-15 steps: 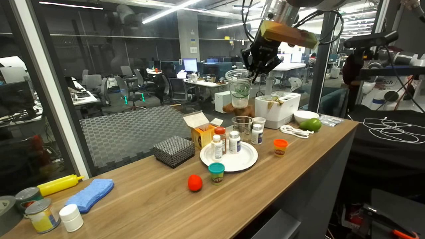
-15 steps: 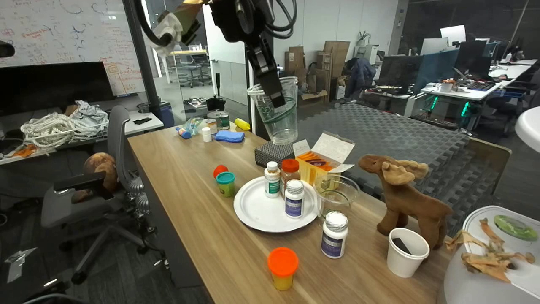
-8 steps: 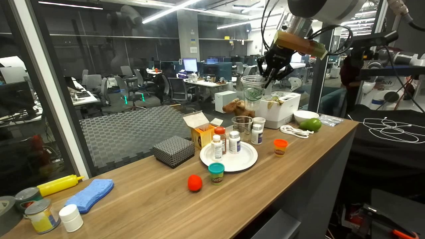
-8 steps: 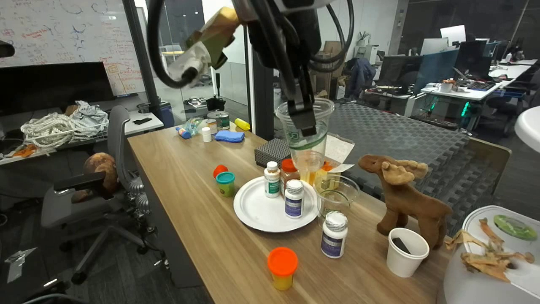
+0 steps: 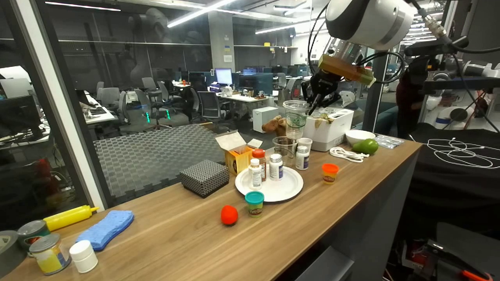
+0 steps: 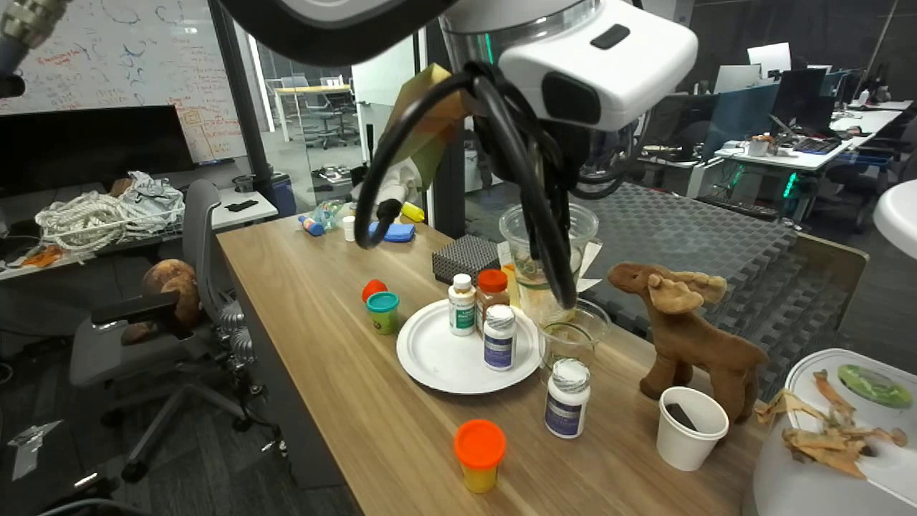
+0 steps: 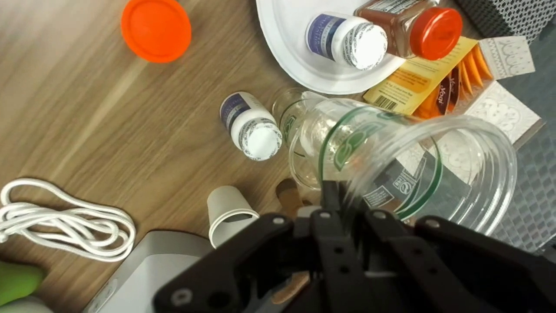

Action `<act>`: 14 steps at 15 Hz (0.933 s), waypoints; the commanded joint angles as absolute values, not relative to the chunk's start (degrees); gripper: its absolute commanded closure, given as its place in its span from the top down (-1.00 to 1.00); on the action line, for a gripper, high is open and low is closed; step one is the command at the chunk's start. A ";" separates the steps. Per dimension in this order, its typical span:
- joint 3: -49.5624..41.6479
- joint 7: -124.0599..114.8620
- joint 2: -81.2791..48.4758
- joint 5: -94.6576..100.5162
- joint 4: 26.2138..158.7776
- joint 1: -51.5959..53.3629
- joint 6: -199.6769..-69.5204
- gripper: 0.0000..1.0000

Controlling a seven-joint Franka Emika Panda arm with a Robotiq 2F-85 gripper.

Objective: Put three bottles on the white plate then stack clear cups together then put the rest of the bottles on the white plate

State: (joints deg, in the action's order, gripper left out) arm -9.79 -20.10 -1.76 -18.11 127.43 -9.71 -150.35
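One claw, fingers drawn in narrow and pinching the wall of a clear cup near the rim, so yeah, it's got the cup, mouth up and off the desk. Below it a second clear cup stands on the desk. The two overlap in all three views, so honestly I can't tell if the upper base sits inside the lower mouth or just over it.

Just beside those is the white plate, between the desk's long edges, three bottles upright on it: a purple-label bottle, a red-capped bottle and a green-label bottle, bunched up pretty close. A fourth bottle, also purple-labelled, is standing off the plate near the second clear cup.

Further out, an open yellow box and a black mesh box sit along the desk edge facing the grey mat. Brown toy moose near that same edge, white paper cup right by it. Orange-lidded tub is closer to the opposite long edge, white tub at one end of the desk, blue sponge way down toward the other
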 commanded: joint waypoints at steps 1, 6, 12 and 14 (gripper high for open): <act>-9.85 -18.07 -4.64 -20.33 123.82 -10.07 -151.80 -0.96; -9.72 -18.10 -8.33 -20.78 120.12 -10.55 -151.97 -0.96; -9.44 -18.40 -12.85 -20.71 116.62 -10.85 -151.27 -0.96; -9.26 -18.29 -13.93 -20.78 115.93 -10.89 -151.18 -0.96</act>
State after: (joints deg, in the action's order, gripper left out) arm -9.79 -19.47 -12.03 -19.20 118.59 -10.40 -151.27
